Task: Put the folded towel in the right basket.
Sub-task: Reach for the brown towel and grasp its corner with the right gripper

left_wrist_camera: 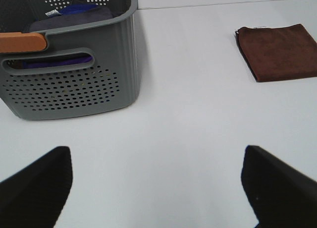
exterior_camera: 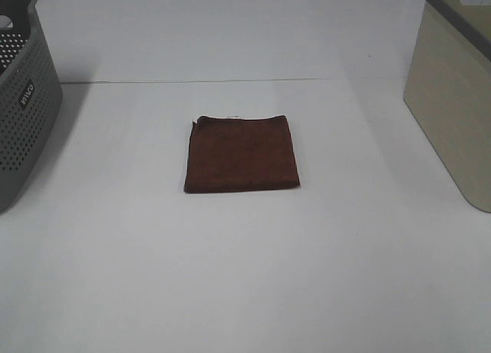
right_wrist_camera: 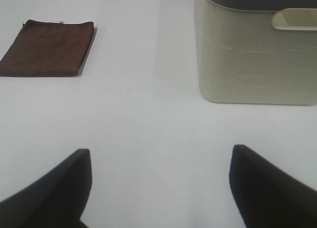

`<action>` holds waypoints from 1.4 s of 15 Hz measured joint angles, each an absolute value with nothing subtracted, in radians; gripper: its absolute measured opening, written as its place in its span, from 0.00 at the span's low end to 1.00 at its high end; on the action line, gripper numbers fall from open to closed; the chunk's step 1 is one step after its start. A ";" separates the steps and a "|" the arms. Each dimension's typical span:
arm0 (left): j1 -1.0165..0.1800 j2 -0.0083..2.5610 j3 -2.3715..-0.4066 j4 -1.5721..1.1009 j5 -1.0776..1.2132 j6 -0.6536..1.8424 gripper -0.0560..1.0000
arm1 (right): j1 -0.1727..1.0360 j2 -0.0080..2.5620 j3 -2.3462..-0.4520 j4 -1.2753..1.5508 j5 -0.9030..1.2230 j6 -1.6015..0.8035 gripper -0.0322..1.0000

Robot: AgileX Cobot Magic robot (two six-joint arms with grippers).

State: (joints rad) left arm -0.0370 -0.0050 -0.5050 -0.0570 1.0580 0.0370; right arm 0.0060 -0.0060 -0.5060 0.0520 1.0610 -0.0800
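The folded towel (exterior_camera: 242, 153) lies flat in the middle of the white table (exterior_camera: 245, 291). Nothing is touching it. It has a tiny white tag on its far edge. It is not in the right basket (exterior_camera: 453, 115) yet, so the job has not really begun. The beige basket stands at the right side of the table, well apart from the towel.

The right claw (right_wrist_camera: 161, 186) is open wide and holds nothing. It hangs over bare table, with the towel off to one side and the beige basket off to the other. The left claw (left_wrist_camera: 158, 181) is open wide too, and it is empty. It is near the grey basket with holes (exterior_camera: 23, 115), which stands at the left side.

What is left to do, I think: grab the towel, lift it, carry it to the beige basket and drop it in.

Now count. One towel. Two baskets, one beige and one grey. Two claws. The grey basket has some blue and purple cloth (left_wrist_camera: 74, 12) inside.
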 joint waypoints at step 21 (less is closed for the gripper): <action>-0.037 -0.005 -0.505 -0.057 1.058 0.037 0.88 | 0.006 -0.006 -0.506 0.052 1.061 -0.080 0.74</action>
State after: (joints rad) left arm -0.0370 -0.0050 -0.5050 -0.0570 1.0580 0.0370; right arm 0.0060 -0.0060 -0.5060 0.0520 1.0610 -0.0800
